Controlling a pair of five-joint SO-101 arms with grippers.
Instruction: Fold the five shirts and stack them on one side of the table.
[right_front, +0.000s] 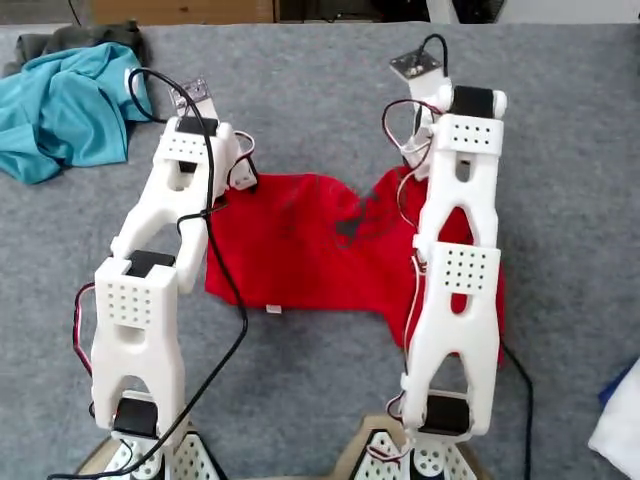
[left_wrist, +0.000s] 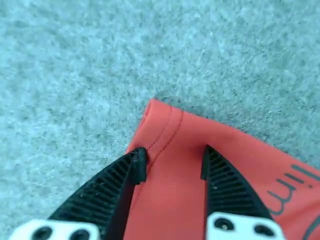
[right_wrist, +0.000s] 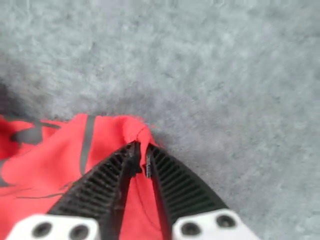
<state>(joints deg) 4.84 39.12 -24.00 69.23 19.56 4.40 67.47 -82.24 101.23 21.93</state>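
A red shirt (right_front: 300, 250) lies spread out on the grey, carpet-like bench (right_front: 320, 90), partly beneath both arms. Its dark printed design faces up near its middle.

The left tool (left_wrist: 173, 160) is released. Its two black ribbed fingers (left_wrist: 125, 175) stand apart over the red shirt's far left corner. One finger sits at the stitched hem and the other rests further in on the cloth, with bare red fabric showing between them.

The right tool (right_wrist: 141, 152) is clenched on the red shirt's far right edge. Its fingertips meet on a small raised pinch of fabric, which bunches up just past the tips, and grey bench lies beyond.

A crumpled teal shirt (right_front: 60, 105) lies well apart from the red shirt, off towards the far left. A dark grey garment (right_front: 70, 40) is bunched just behind the teal one. Well apart from the red shirt on the near right, at the bench's edge, is a piece of white cloth (right_front: 622, 420) with a bit of blue cloth (right_front: 612, 383) beside it.
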